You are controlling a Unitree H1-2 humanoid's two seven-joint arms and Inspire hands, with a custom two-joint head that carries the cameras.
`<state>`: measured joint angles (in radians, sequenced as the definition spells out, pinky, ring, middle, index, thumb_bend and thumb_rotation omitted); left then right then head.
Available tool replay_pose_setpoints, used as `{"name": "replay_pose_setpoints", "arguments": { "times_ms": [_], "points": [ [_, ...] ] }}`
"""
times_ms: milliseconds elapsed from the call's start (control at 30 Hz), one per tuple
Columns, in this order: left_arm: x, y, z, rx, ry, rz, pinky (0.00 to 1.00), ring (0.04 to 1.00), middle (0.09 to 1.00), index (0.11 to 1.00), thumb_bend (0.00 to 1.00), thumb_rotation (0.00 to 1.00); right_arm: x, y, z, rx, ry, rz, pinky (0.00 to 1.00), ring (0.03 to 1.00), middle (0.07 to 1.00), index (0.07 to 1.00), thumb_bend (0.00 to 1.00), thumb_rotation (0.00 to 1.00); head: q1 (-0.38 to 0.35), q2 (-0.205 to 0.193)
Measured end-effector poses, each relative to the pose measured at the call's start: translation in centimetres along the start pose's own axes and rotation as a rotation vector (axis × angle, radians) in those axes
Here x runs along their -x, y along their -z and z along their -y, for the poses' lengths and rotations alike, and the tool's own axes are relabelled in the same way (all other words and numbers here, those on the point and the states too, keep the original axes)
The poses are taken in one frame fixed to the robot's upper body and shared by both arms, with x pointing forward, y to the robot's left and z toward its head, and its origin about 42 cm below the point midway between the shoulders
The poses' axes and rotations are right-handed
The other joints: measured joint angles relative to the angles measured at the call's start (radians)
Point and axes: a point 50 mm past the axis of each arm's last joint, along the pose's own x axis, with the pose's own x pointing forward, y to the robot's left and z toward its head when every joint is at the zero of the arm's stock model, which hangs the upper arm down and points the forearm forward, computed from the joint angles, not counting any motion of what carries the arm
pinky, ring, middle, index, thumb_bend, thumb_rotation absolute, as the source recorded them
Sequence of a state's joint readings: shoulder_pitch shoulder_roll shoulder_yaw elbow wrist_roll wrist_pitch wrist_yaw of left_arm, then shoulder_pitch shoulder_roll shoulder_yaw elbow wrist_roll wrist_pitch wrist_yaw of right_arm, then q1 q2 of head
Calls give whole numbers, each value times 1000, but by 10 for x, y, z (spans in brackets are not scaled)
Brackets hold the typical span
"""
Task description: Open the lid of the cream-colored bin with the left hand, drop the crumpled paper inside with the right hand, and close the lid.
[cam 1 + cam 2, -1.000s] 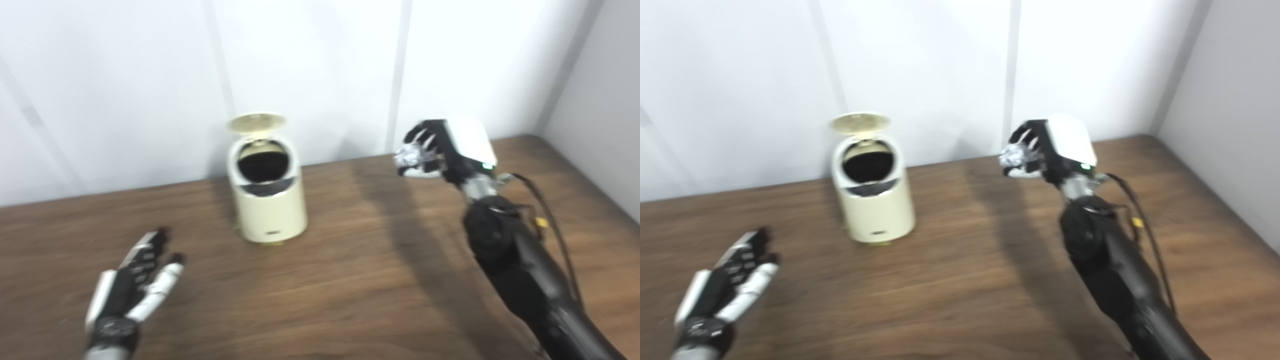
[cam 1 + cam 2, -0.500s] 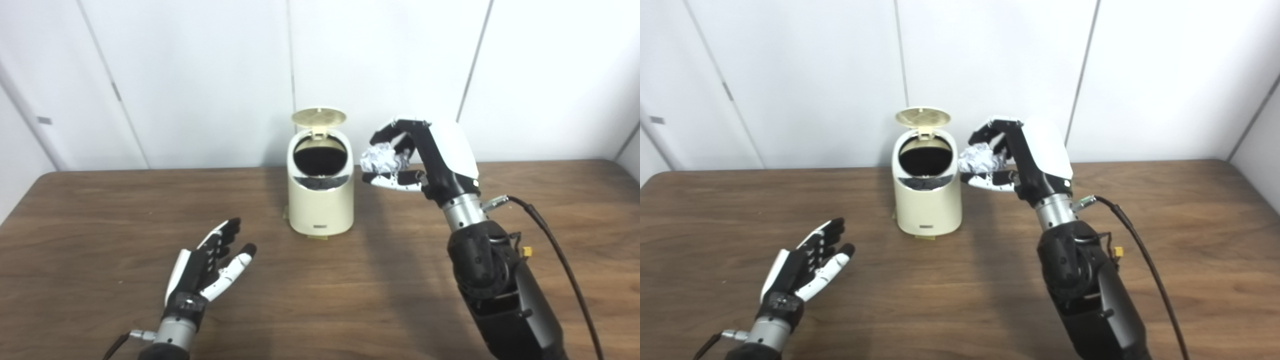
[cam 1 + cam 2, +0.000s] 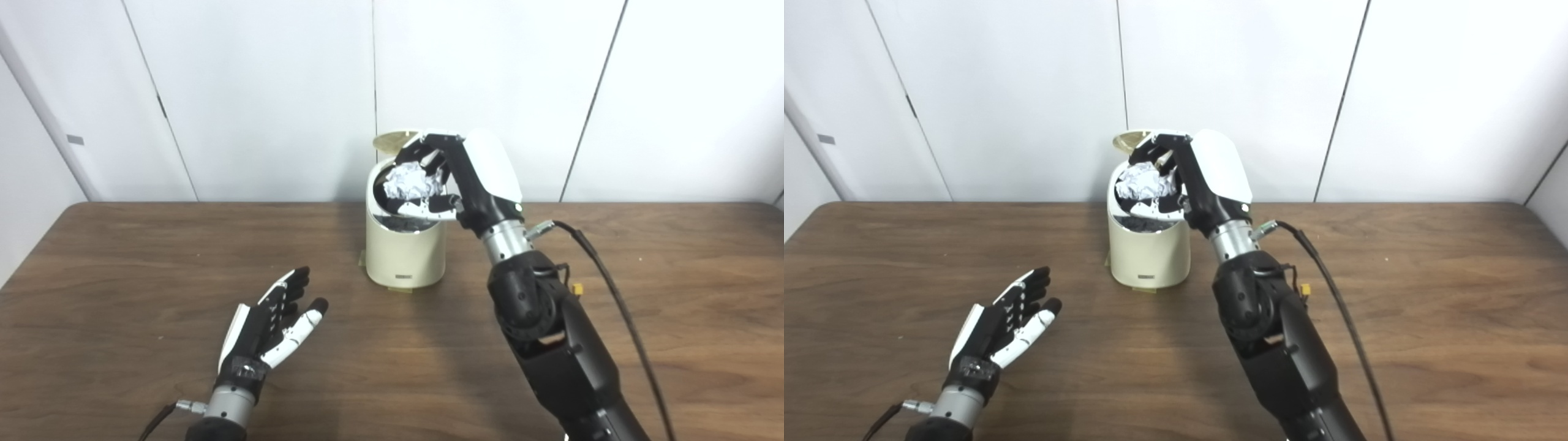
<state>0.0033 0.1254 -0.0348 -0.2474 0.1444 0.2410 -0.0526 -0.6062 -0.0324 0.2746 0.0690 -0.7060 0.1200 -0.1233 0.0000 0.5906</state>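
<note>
Bin (image 3: 405, 257): centre frame on table (image 3: 122, 257), lid (image 3: 387, 140) up.
Right robot hand (image 3: 456, 177): clutches paper (image 3: 411, 182) over the opening, for dropping.
Left robot hand (image 3: 269, 321): lower left, empty, fingers spread, waiting.

The bin (image 3: 404, 251) stands on the tabletop (image 3: 122, 269) toward its far edge. Its lid (image 3: 387, 139) stands up behind the opening. The crumpled paper (image 3: 410, 182) sits over that opening, in the right hand (image 3: 456, 180). The left hand (image 3: 269, 324) lies before the bin, to its left, well apart.
</note>
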Motion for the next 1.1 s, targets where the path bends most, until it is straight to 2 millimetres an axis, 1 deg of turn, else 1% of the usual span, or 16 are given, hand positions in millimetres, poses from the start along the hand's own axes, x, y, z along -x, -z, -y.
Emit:
{"name": "replay_pose_setpoints", "arguments": {
  "times_ms": [200, 367, 567, 833, 967, 1067, 1100],
  "points": [
    [0, 0, 1, -13, -1, 1, 903, 905, 896, 928, 615, 544, -12, 12, -18, -3, -28, -29, 332, 392, 512, 507, 497, 0, -2, 0],
    [0, 0, 1, -17, -1, 2, 892, 902, 900, 929, 617, 541, -20, 21, -27, 3, -31, -59, 334, 395, 511, 499, 498, 0, -3, 5],
    [0, 0, 1, -17, -2, 2, 907, 908, 905, 927, 623, 546, -26, 28, -30, 9, -19, -92, 351, 393, 505, 499, 499, 0, -2, 8],
    [1, 0, 2, -13, -1, 2, 910, 912, 905, 926, 628, 540, -29, 27, -37, 7, -30, -98, 353, 394, 505, 503, 499, 0, -2, 11],
    [1, 0, 1, -7, -3, 2, 917, 913, 906, 926, 633, 536, -29, 27, -36, 7, -34, -97, 343, 399, 503, 506, 500, 0, -9, 14],
    [2, 0, 1, -5, -4, 2, 924, 914, 906, 927, 633, 539, -29, 27, -33, 10, -55, -95, 321, 407, 517, 540, 495, 0, -11, 14],
    [2, 0, 1, -5, -4, 1, 926, 914, 906, 928, 631, 540, -30, 27, -32, 14, -65, -95, 349, 400, 515, 536, 505, 0, -11, 14]
  ]
}}
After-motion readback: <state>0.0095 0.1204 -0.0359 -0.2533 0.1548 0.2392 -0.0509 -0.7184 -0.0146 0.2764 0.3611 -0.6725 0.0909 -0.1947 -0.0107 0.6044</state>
